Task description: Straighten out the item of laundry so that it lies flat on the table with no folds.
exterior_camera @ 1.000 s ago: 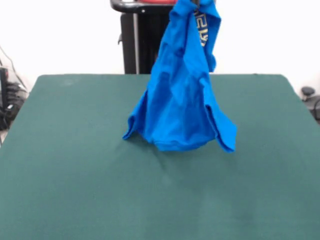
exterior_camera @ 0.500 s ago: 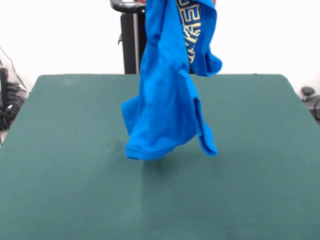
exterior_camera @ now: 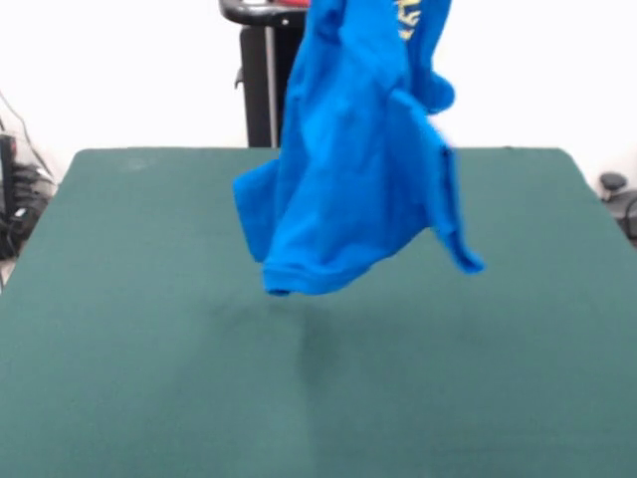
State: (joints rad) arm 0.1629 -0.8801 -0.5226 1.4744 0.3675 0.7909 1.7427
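The bright blue T-shirt (exterior_camera: pixel 348 179) hangs bunched in the air over the middle of the green table (exterior_camera: pixel 139 378). Its top runs out of the picture at the upper edge. Its lowest hem (exterior_camera: pixel 299 284) is clear of the table and casts a faint shadow below. One flap swings out to the right (exterior_camera: pixel 460 254). A bit of yellow print (exterior_camera: pixel 413 15) shows near the top. The gripper is above the picture and hidden.
The robot's black pedestal (exterior_camera: pixel 261 95) stands behind the table's far edge. Cables and gear (exterior_camera: pixel 15 204) lie off the left side. A dark object (exterior_camera: pixel 613 183) sits off the right corner.
The shirt's lower end rested on the table a second ago. It has since risen fully off the cloth and swings, with its right flap flaring outward.
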